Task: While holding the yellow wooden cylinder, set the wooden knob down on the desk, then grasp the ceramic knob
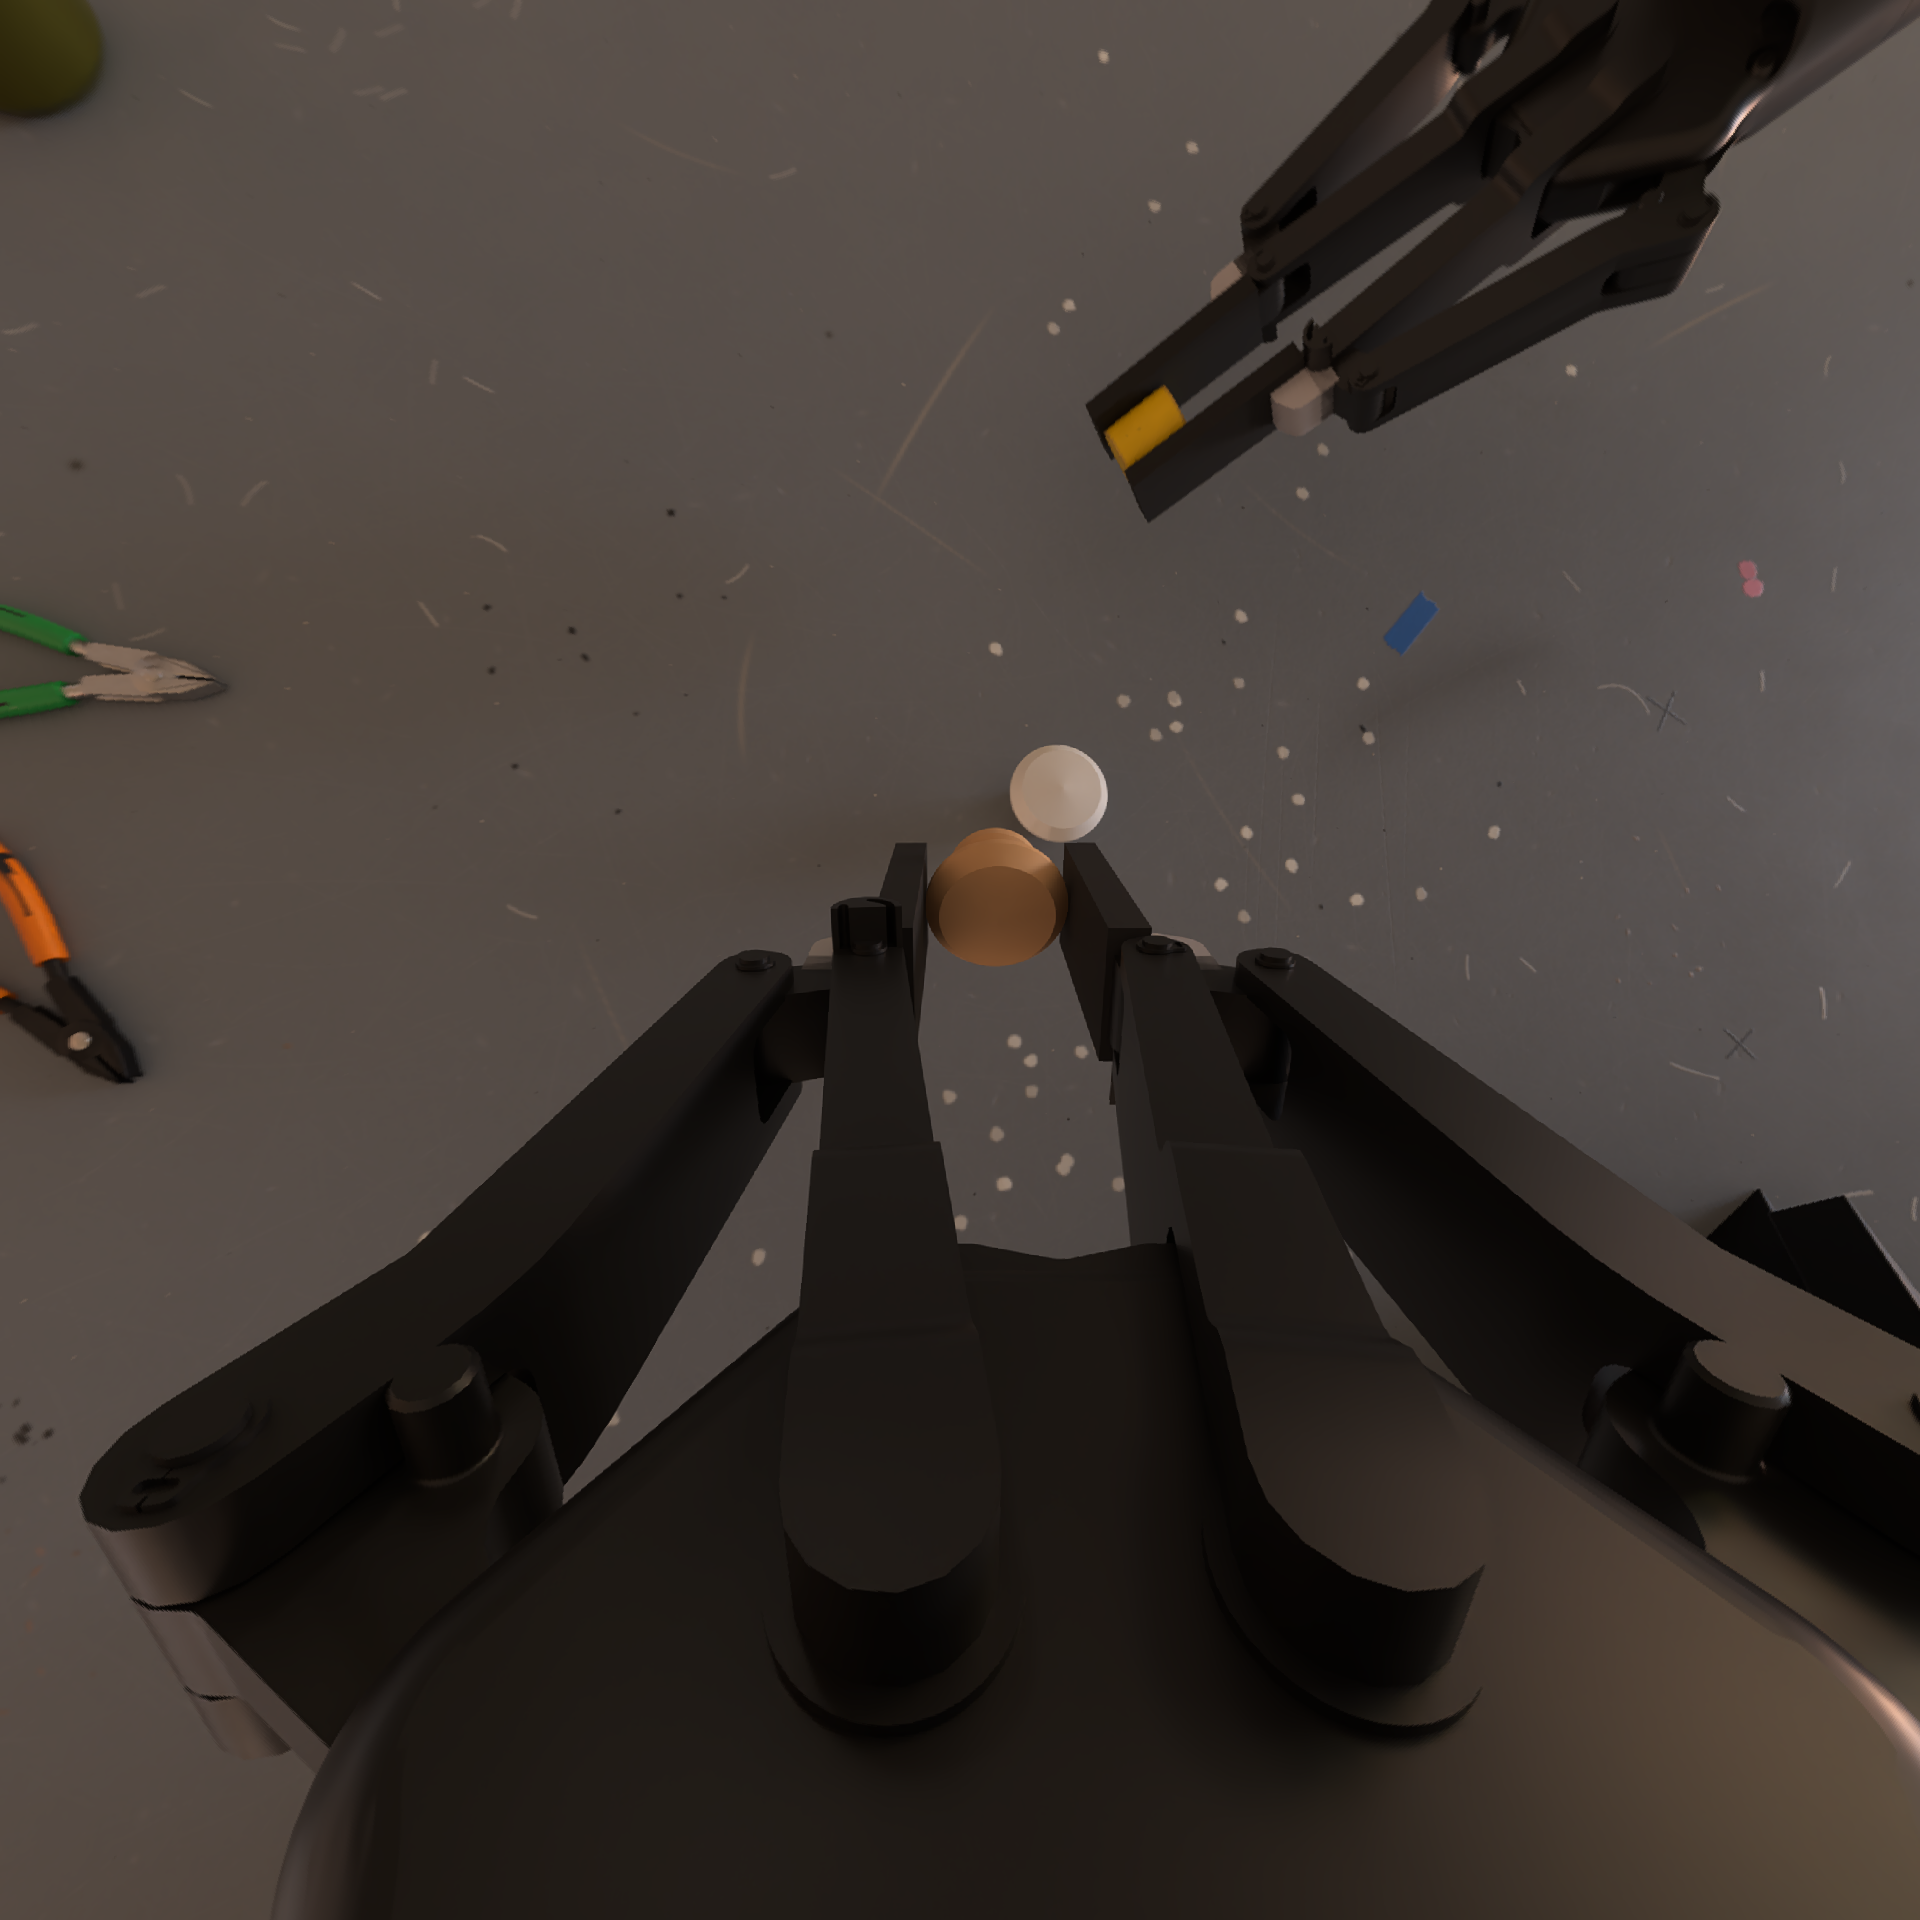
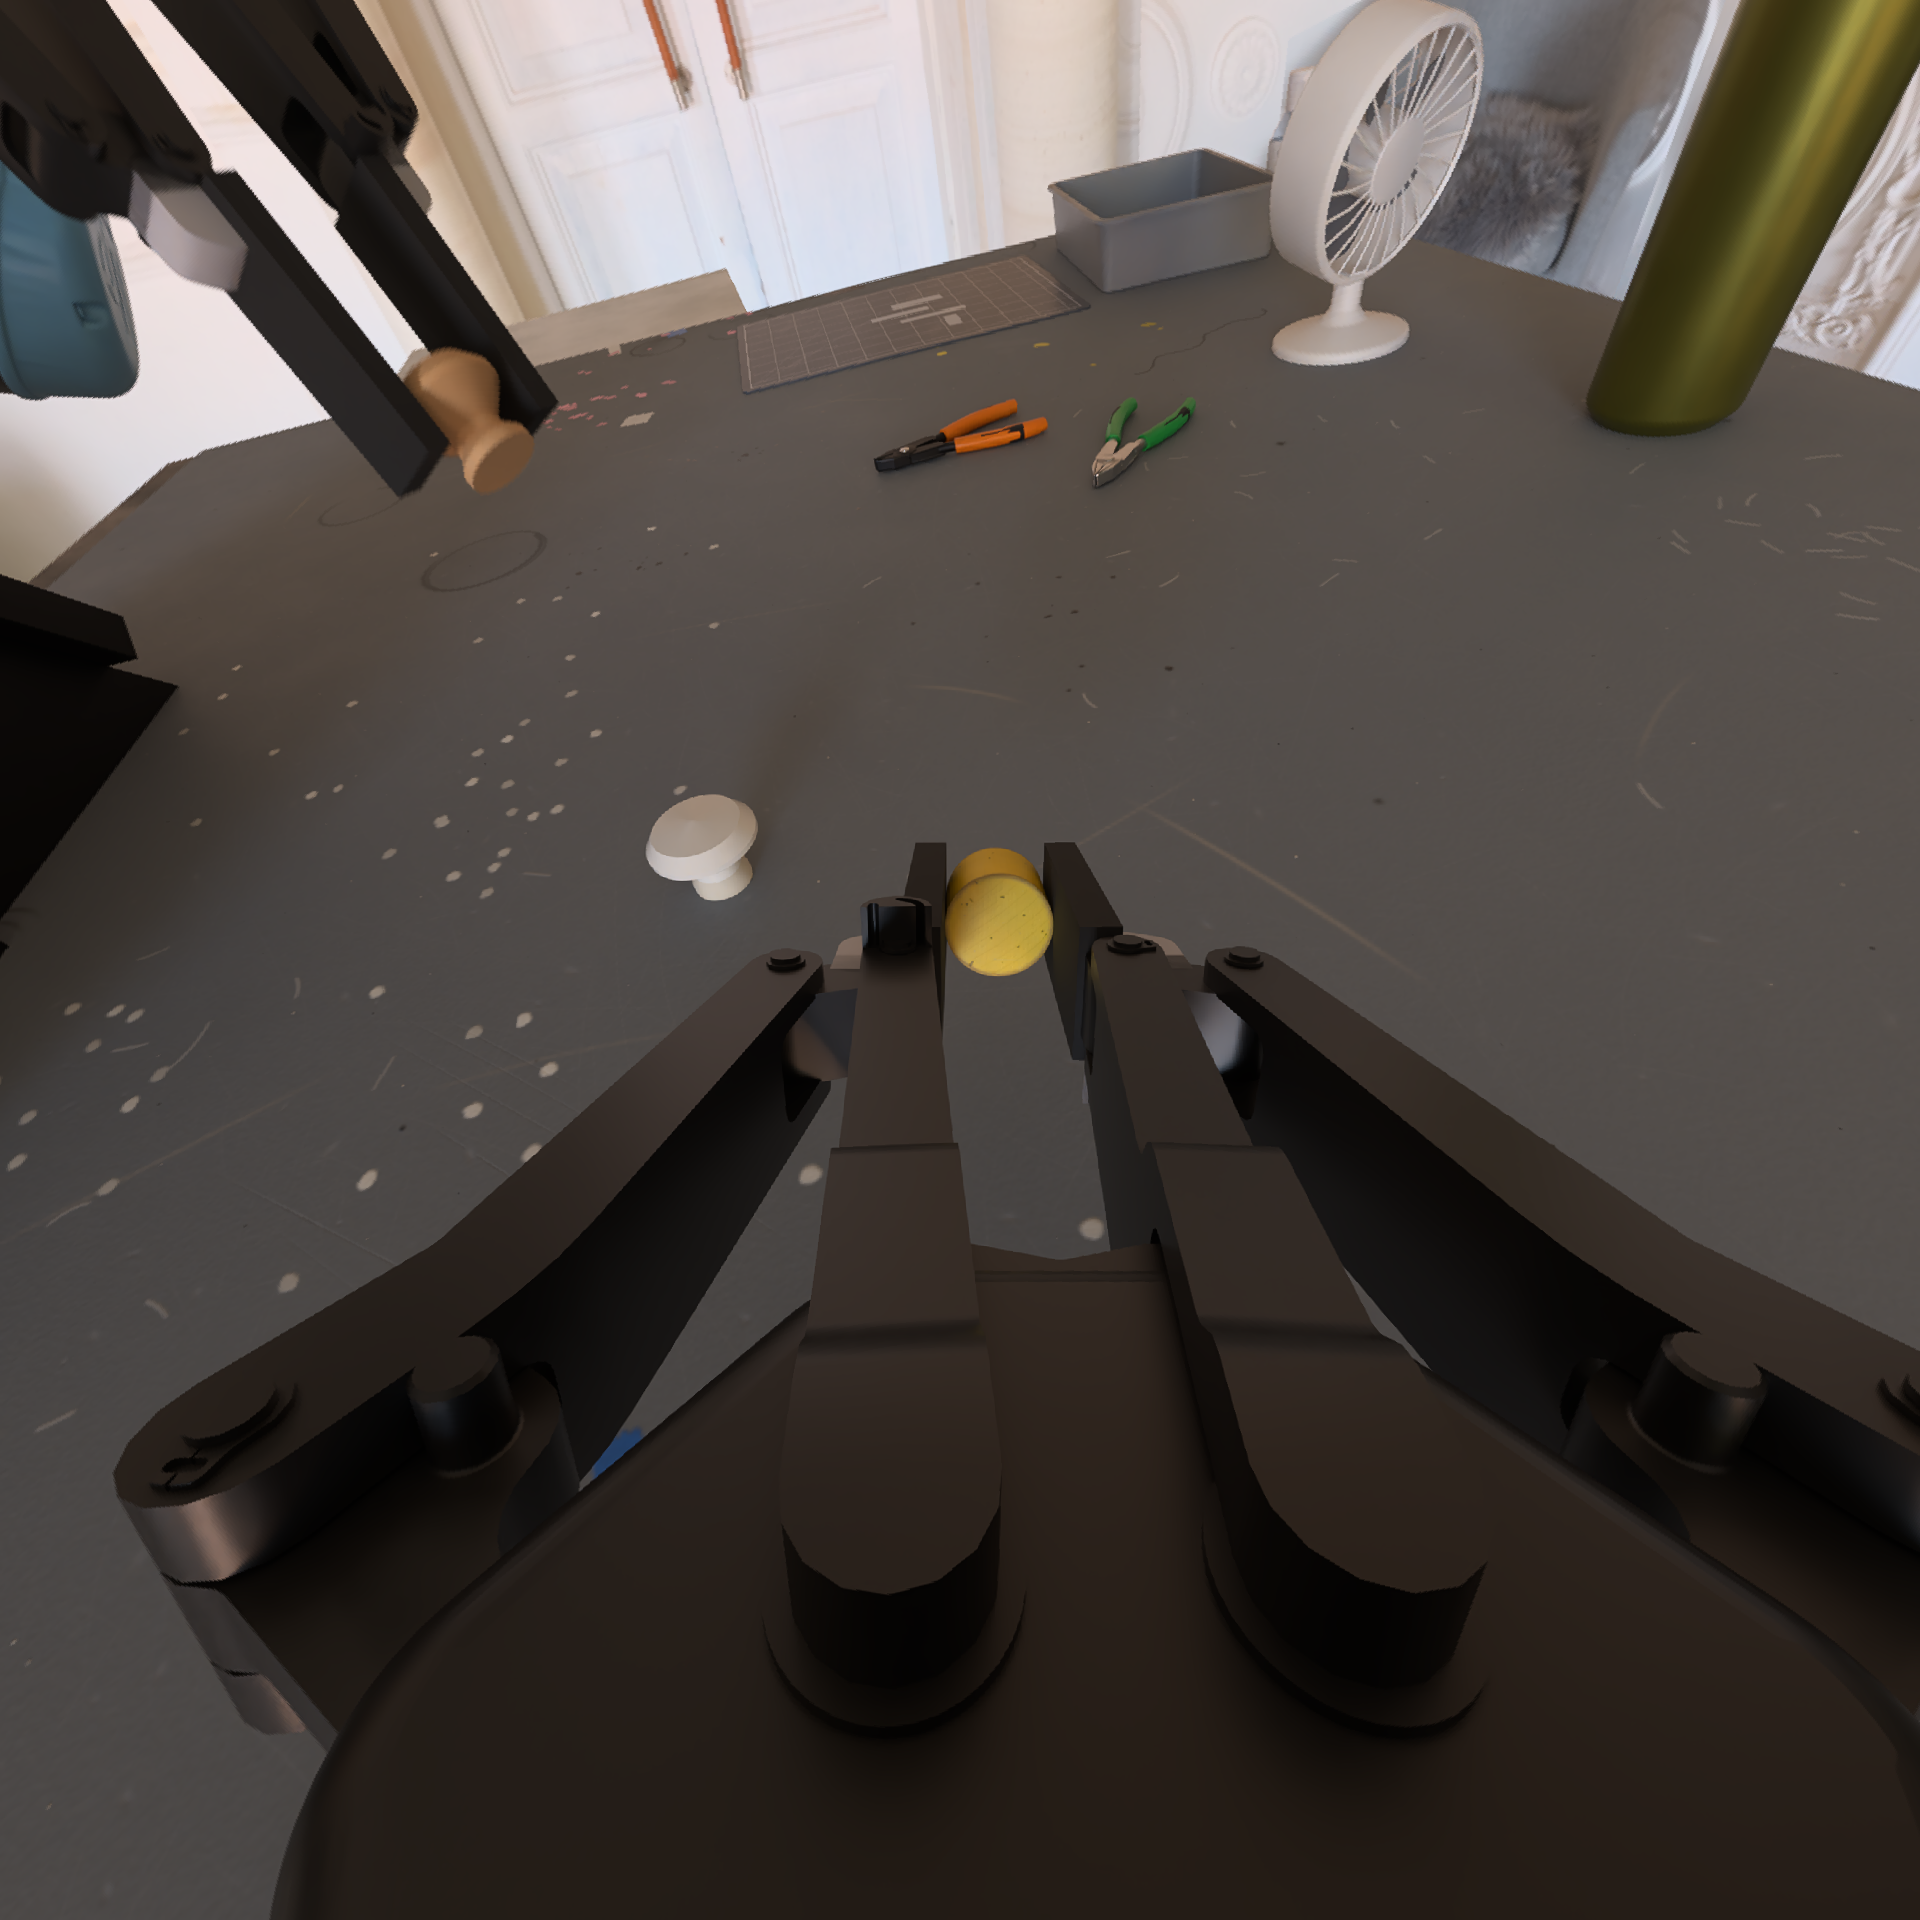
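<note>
My left gripper [image 1: 994, 868] is shut on the tan wooden knob [image 1: 995, 902] and holds it above the grey desk [image 1: 623, 468]; it also shows in the right wrist view [image 2: 473, 421] at the upper left, well off the surface. The white ceramic knob [image 1: 1058, 793] stands on the desk just past the wooden knob; in the right wrist view it [image 2: 703, 842] lies left of my right gripper. My right gripper [image 2: 995, 868] is shut on the yellow wooden cylinder [image 2: 997, 914], above the desk. It shows in the left wrist view [image 1: 1138, 457] at the upper right, with the cylinder [image 1: 1143, 424] between its fingers.
Orange-handled pliers [image 2: 961, 433] and green-handled pliers [image 2: 1143, 436] lie farther back. A cutting mat [image 2: 904, 322], a grey bin [image 2: 1158, 218], a white fan [image 2: 1371, 177] and an olive cylinder [image 2: 1745, 218] stand along the far side. A small blue piece [image 1: 1410, 623] lies on the desk.
</note>
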